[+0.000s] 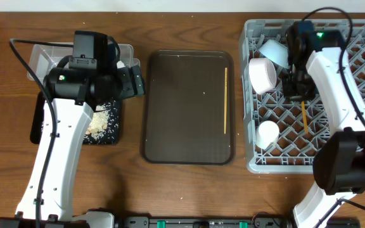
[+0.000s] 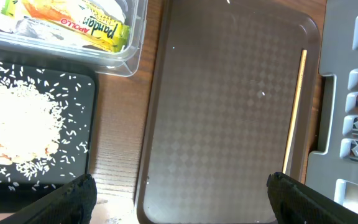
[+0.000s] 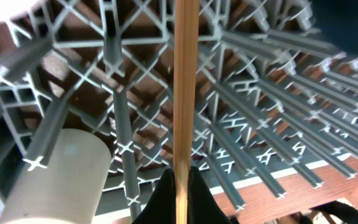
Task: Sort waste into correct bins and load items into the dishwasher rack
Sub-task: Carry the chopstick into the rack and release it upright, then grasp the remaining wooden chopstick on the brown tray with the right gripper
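My right gripper (image 1: pixel 298 87) (image 3: pixel 180 186) is shut on a wooden chopstick (image 1: pixel 304 118) (image 3: pixel 186 87) and holds it over the grey dishwasher rack (image 1: pixel 360 50) (image 3: pixel 260 74). A white bowl (image 1: pixel 263 75) and a pale blue bowl (image 1: pixel 275 50) lean in the rack's left side. The second chopstick (image 1: pixel 225 101) (image 2: pixel 294 112) lies on the brown serving tray (image 1: pixel 182 107) (image 2: pixel 229 124). My left gripper (image 1: pixel 130 81) (image 2: pixel 179 202) is open and empty over that tray's left edge. The snack wrapper (image 2: pixel 86 18) lies in the clear tub (image 1: pixel 40 54) (image 2: pixel 129 59). Rice (image 1: pixel 100 121) (image 2: pixel 17 124) lies on the black tray (image 1: pixel 109 136) (image 2: pixel 82 99). The blue plate is hidden.
A small white cup (image 1: pixel 268 133) (image 3: pixel 61 174) stands in the rack's front left, beside the held chopstick. The rack's edge (image 2: pixel 353 106) shows right of the brown tray in the left wrist view. My left arm covers most of the tub and black tray from above.
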Available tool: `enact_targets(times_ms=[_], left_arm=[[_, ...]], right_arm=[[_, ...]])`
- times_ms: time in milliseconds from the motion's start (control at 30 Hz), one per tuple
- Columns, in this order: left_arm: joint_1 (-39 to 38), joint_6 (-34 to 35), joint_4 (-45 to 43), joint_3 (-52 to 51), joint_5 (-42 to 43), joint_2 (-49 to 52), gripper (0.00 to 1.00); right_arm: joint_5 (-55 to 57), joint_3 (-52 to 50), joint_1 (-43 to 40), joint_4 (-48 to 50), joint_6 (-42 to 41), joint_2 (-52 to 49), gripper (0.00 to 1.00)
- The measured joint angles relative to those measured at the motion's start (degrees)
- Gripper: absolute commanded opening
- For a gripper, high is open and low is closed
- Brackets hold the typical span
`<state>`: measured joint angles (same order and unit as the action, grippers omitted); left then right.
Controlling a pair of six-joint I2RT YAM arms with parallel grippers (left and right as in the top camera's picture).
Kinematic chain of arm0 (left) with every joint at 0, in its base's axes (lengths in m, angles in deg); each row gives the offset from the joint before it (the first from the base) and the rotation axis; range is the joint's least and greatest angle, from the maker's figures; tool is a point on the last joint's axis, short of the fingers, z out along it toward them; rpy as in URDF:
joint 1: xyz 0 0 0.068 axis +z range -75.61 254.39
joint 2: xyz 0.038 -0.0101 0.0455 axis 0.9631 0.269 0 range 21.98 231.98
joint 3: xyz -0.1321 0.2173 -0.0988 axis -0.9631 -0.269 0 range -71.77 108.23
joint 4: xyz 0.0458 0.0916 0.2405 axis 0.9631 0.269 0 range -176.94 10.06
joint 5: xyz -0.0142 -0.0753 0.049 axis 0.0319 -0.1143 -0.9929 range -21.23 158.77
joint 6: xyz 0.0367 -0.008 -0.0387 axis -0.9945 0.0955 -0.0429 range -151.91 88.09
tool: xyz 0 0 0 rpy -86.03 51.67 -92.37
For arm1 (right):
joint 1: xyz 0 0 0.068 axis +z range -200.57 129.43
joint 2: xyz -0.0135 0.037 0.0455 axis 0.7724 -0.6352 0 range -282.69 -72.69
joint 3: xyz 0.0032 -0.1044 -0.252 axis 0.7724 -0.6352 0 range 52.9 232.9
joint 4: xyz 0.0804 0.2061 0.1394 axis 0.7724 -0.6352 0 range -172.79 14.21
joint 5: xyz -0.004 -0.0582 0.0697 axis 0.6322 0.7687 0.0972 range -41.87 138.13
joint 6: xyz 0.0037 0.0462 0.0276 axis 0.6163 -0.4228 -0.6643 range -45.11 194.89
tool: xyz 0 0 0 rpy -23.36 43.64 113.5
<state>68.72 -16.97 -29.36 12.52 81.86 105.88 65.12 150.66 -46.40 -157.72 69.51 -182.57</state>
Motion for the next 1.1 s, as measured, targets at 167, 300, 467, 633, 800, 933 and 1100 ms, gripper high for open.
enact_targets(times_ms=[167, 300, 467, 633, 800, 933, 1100], left_arm=[[0.0, 0.0, 0.0, 0.0, 0.0, 0.0, 0.9], [0.0, 0.0, 0.0, 0.0, 0.0, 0.0, 0.9], [0.0, 0.0, 0.0, 0.0, 0.0, 0.0, 0.9], [0.0, 0.0, 0.0, 0.0, 0.0, 0.0, 0.9], [0.0, 0.0, 0.0, 0.0, 0.0, 0.0, 0.9], [0.0, 0.0, 0.0, 0.0, 0.0, 0.0, 0.9], [0.0, 0.0, 0.0, 0.0, 0.0, 0.0, 0.9]], right_arm=[[0.0, -0.8, 0.0, 0.8, 0.1, 0.0, 0.36], [-0.3, -0.5, 0.0, 0.4, 0.5, 0.0, 0.46], [-3.2, 4.7, 0.0, -0.7, 0.6, 0.0, 0.47], [-9.3, 12.0, 2.2, 3.0, 0.3, 0.0, 0.52], [-13.2, 12.6, 10.5, 10.9, -2.9, 0.0, 0.55], [-14.5, 9.5, 17.0, 17.7, -7.5, 0.0, 0.54], [-13.2, 3.8, 21.6, 20.3, -14.8, -1.3, 0.52]])
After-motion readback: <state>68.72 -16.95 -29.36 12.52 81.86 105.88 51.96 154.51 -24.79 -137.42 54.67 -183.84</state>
